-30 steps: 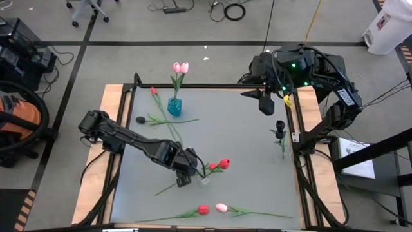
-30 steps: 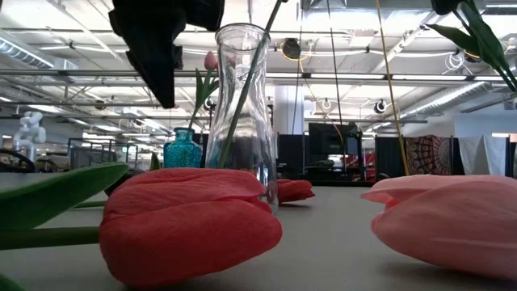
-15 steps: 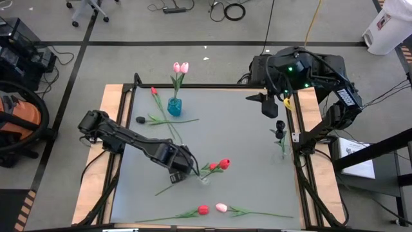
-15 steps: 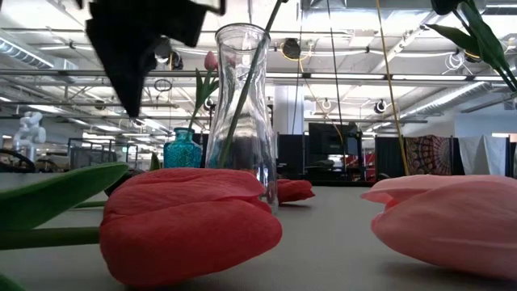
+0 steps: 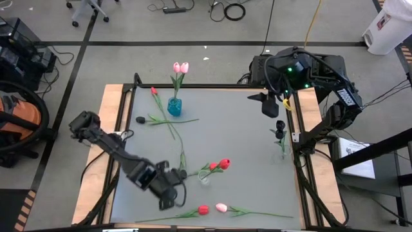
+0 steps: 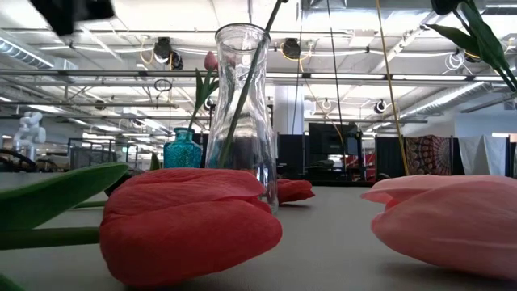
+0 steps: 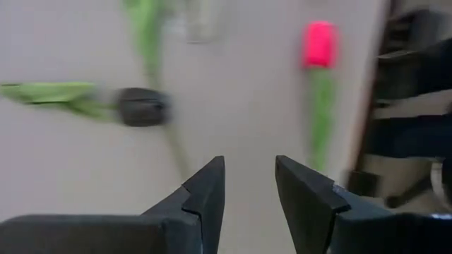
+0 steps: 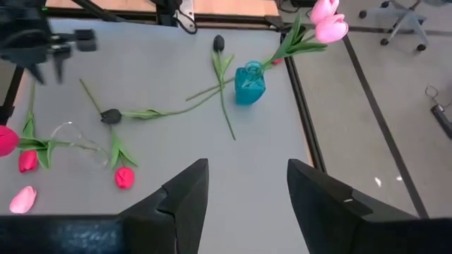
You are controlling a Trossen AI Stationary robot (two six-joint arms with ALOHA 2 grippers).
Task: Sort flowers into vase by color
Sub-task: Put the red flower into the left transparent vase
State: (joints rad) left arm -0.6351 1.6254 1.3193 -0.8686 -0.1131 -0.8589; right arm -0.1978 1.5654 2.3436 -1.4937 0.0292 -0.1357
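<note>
left claw point(image 5: 168, 196) empty near red tulips point(image 5: 223, 164)

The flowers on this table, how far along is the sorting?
Partly done. Pink tulips stand in the teal vase, one red tulip in the clear vase, black ones in a small vase at the right edge. Nothing is in hand: left gripper and right gripper hang open. Left to sort: two black tulips, a red tulip at the back, a red one lying by the clear vase, another red and a pink one in front.
</note>
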